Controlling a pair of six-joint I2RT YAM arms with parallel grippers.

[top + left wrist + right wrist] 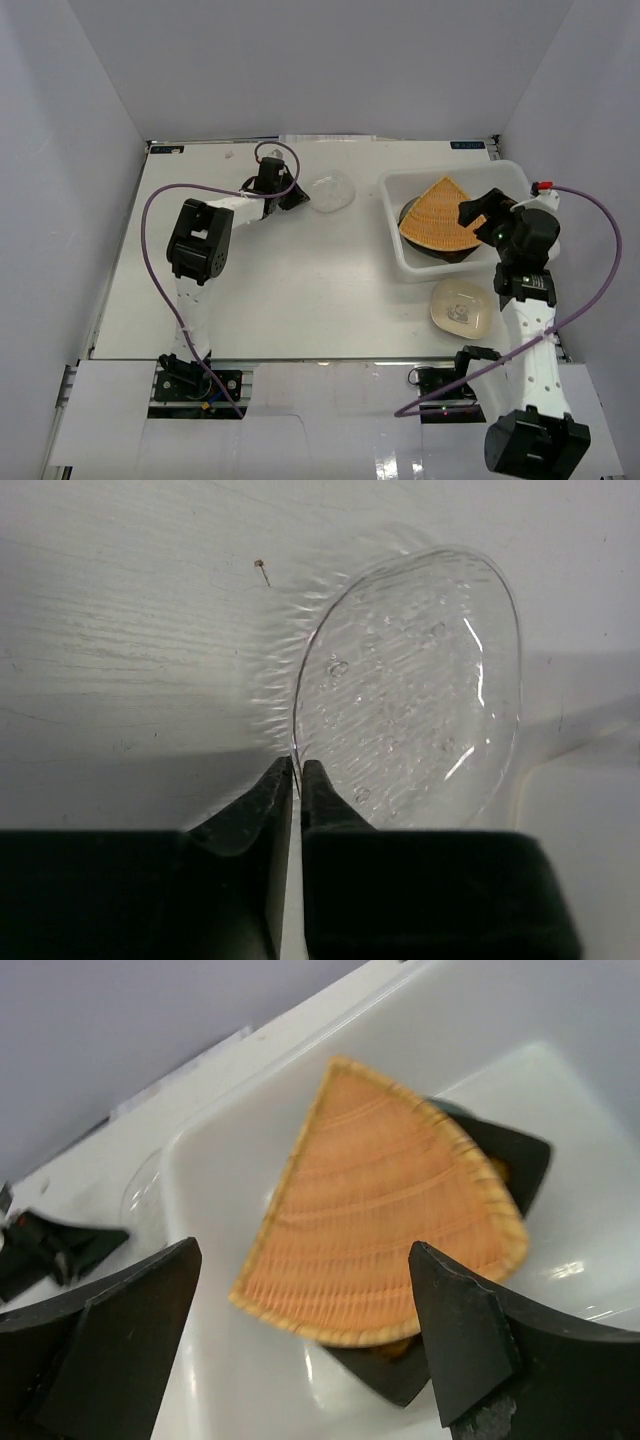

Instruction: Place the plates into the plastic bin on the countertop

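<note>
Nearly shut, your left tool (297, 770) pinched the clear glass plate (410, 690) by its rim on the white desk (280, 290); your right tool (302, 1255) gaped empty above the orange woven fan-shaped plate (380, 1210) in the translucent plastic bin (390, 215).

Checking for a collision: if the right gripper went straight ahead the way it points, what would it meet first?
Probably the orange woven fan plate, topmost in the plastic bin, framed between the right gripper's open fingers; how far off is unclear.
</note>
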